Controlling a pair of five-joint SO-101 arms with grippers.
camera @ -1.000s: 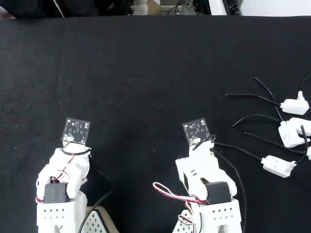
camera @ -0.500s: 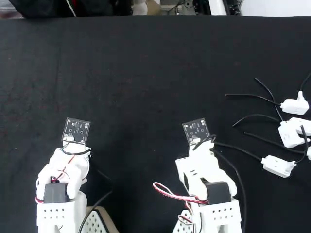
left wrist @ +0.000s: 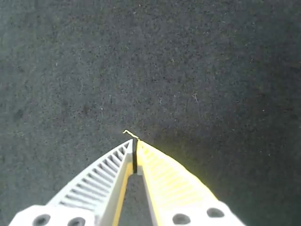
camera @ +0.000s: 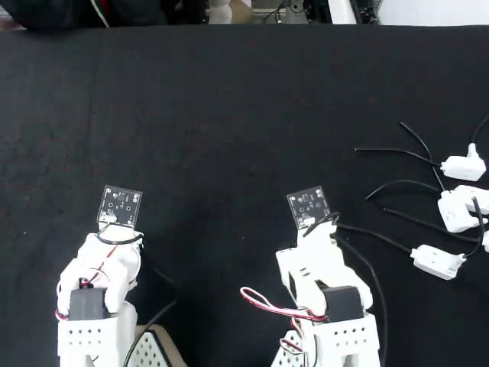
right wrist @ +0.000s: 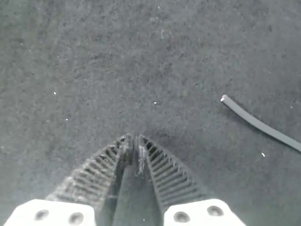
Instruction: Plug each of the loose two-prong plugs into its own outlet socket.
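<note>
Overhead, far right – plugs (camera: 457,208), right wrist – cord (right wrist: 258,124)

Black cloth (camera: 229,99), perhaps felt

The table's black cloth (camera: 229,99) looks matt and faintly fuzzy. At three o'clock, the plugs (camera: 437,261) are smooth white plastic, their cords (camera: 397,183) black and rubbery.

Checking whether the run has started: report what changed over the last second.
Nothing visibly changed. The left gripper and right gripper stay shut and empty, both arms parked; the white plug pieces lie untouched out on the right arm's side.
</note>
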